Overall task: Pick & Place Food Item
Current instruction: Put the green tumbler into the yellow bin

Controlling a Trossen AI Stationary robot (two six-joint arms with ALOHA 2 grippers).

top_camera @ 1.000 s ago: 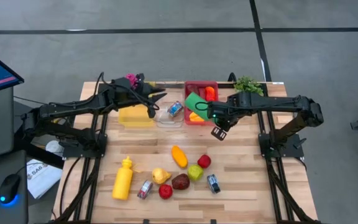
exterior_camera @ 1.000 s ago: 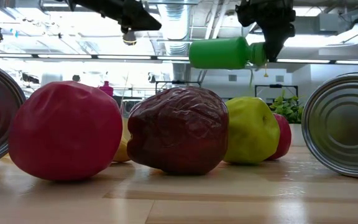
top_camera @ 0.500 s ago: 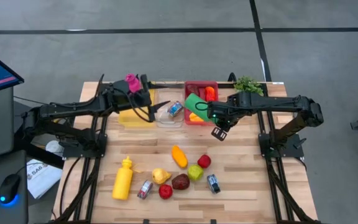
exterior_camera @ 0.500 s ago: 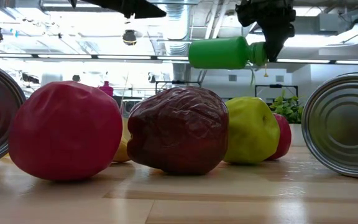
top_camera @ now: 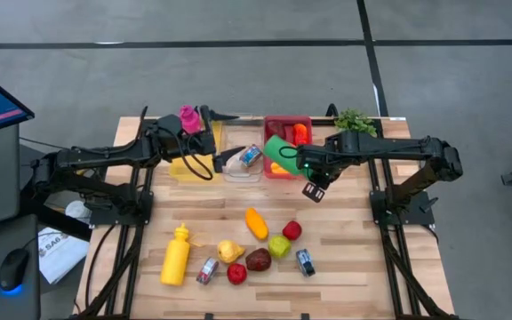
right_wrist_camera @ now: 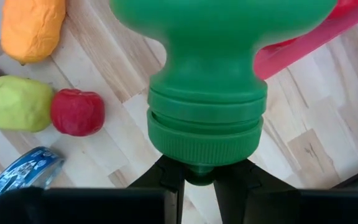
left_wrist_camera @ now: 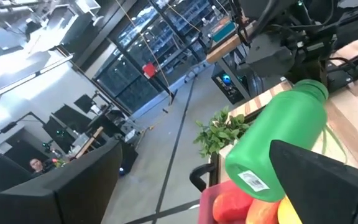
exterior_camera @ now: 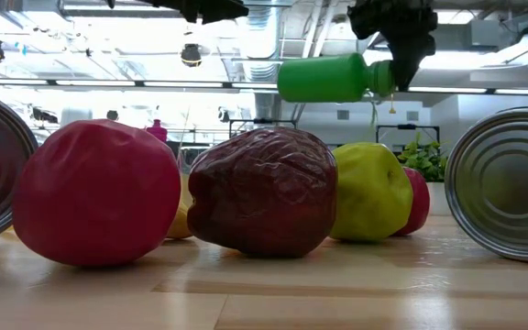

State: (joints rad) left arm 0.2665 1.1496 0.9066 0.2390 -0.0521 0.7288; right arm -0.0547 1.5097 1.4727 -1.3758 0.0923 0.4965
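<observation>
A green bottle hangs level over the near edge of the red bin, with my right gripper shut on its cap end. The low view shows the bottle high above the table. My left gripper stands open in the air, pointing level toward the bottle, above the yellow bin and the clear tub; nothing is between its fingers. In the left wrist view the bottle shows past one dark finger. My right gripper pinches the small tip of the bottle's green screw cap between its two fingers. The fingers come from above, pointing down. The bottle lies level, sticking out sideways from the fingers, lifted clear of bin and table.
On the near half of the table lie a yellow squeeze bottle, two small cans and several pieces of toy fruit. A can lies in the clear tub. A green herb bunch sits at the far right.
My left gripper has opened wide and rolled about its own axis, so its fingers now spread apart toward the table's far and near sides. My right gripper and the green bottle have kept still.
</observation>
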